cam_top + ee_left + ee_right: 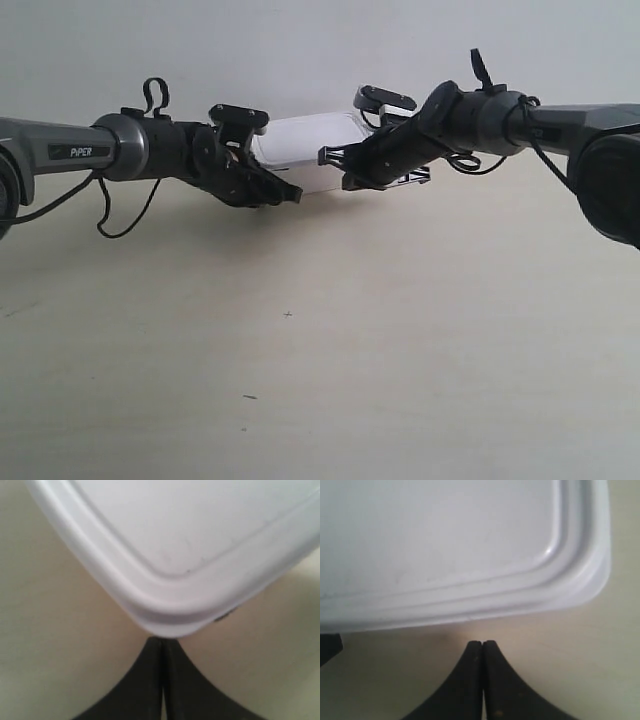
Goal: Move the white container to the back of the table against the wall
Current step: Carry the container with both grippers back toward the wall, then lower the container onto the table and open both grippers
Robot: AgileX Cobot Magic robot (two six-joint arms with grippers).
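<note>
The white container [305,150] sits on the table [330,340] at the back, close to the wall [300,50], between both arms. The gripper of the arm at the exterior view's left [290,193] is at its near lower corner. The gripper of the arm at the exterior view's right [335,165] is at its other front side. In the left wrist view my left gripper [162,641] is shut and empty, its tips meeting a rounded corner of the container lid [190,535]. My right gripper [482,644] is shut and empty, a short gap from the lid's edge [450,555].
Loose black cables hang from both arms [125,215] [470,165]. A few tiny dark specks [288,315] mark the cream surface nearer the camera. A dark part [327,647] shows beside the container in the right wrist view.
</note>
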